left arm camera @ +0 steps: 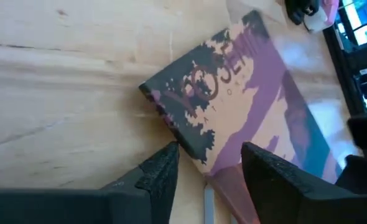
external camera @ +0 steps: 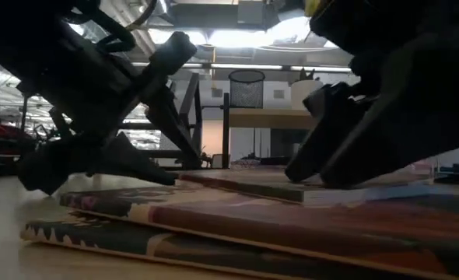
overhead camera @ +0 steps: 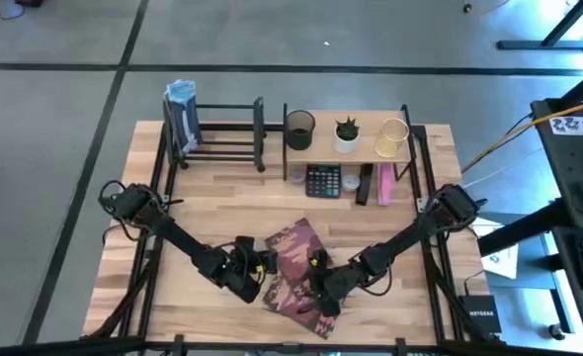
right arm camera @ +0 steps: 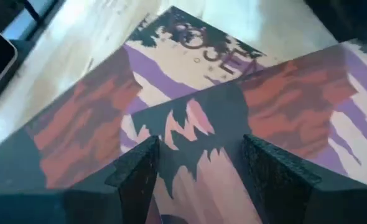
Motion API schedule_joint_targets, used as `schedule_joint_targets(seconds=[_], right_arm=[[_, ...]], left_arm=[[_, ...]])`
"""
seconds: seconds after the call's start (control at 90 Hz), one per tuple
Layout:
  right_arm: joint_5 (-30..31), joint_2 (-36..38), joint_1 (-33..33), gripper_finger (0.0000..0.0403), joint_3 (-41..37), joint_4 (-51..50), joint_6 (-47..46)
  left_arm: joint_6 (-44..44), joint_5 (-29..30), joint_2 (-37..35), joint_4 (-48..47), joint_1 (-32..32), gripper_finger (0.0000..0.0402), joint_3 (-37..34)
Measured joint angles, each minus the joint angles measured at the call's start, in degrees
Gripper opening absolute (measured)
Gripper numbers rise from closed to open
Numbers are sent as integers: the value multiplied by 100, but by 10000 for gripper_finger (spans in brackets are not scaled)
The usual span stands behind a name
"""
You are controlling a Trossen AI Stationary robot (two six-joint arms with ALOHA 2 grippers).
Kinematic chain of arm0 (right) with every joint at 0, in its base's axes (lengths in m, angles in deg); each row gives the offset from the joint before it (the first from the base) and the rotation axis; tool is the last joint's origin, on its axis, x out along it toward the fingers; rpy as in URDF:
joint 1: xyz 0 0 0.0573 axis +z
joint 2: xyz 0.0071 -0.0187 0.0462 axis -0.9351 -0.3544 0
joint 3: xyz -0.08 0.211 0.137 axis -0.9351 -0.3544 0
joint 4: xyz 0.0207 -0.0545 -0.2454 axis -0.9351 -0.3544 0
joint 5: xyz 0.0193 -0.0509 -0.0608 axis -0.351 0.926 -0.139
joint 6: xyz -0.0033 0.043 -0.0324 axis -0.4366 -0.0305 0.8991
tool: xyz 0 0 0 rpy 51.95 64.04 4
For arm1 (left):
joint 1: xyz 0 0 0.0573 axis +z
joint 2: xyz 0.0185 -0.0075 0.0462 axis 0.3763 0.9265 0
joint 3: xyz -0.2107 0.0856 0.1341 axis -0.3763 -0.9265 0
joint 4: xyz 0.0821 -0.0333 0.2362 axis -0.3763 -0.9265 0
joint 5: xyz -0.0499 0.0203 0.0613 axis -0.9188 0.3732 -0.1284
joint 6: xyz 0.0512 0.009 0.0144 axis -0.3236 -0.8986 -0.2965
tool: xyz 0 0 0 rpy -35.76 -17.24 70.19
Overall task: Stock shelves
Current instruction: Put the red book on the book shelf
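Three flat books with purple, maroon and tan covers [overhead camera: 296, 272] lie stacked and fanned out near the table's front middle. My left gripper [left arm camera: 211, 168] is open at the stack's left side, its fingers either side of the top book's [left arm camera: 233, 106] edge. My right gripper [right arm camera: 196, 162] is open over the stack's right part, low above the top cover [right arm camera: 202, 124]. At the far edge stand the black bar rack [overhead camera: 227, 138], with a blue book [overhead camera: 183, 119] upright in it, and the light-wood shelf [overhead camera: 356, 150]. My left gripper comes level and low from the table's left. One fingertip [external camera: 163, 176] reaches the top book's left edge [external camera: 194, 180]; I cannot tell whether it touches. My right gripper slants down from the right. Its fingertips [external camera: 315, 173] stand on or just above the top book's cover [external camera: 292, 190]; which of the two, I cannot tell.
On the wood shelf stand a black mesh cup [overhead camera: 299, 129], a small potted plant [overhead camera: 347, 133] and a gold wire cup [overhead camera: 392, 138]. Under it lie a calculator [overhead camera: 322, 180] and small items [overhead camera: 371, 185]. Bare tabletop [overhead camera: 222, 213] stretches between the stack and the shelves.
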Motion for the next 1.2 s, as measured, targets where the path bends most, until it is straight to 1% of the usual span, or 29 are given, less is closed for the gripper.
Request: schedule_joint_targets(seconds=[0.078,0.267,0.378,0.478,0.567,0.622,0.689,0.767,0.822,0.856,0.911,1.0,1.111,1.2], right_arm=[[-91,-28,-1,218,1,95,4],[-16,-24,3,218,3,220,44],[114,67,26,218,80,151,24],[359,361,50,218,108,-14,43],[711,825,51,218,108,-786,-21],[1022,1165,38,218,108,-1526,-291],[1283,1525,-45,218,111,-2619,-882],[1306,1733,-158,218,111,-3818,-1764],[1297,1743,-200,218,64,-4402,-2277],[1302,1736,-210,218,-19,-4561,-2504],[1250,1666,-265,218,-189,-4482,-2690],[1098,1520,-301,218,-482,-3899,-2719],[836,1315,-419,218,-637,-3071,-2542],[624,1151,-459,218,-639,-2758,-2368]], left_arm=[[1,7,0,-10,0,152,0],[-109,-133,0,-105,-142,152,2],[152,-202,-13,-193,-289,152,9],[311,-186,-17,-234,-383,152,9],[335,-158,-17,-235,-402,152,9],[310,-149,-17,-213,-402,152,9],[313,-130,-17,-186,-392,152,7],[426,-10,-8,-71,-389,152,7],[436,81,64,165,-365,152,13],[432,91,105,336,-346,152,15],[388,72,244,620,-292,152,22],[304,78,429,1000,-203,156,38],[311,-1,456,986,-112,169,39],[199,-142,457,984,-90,182,39]])
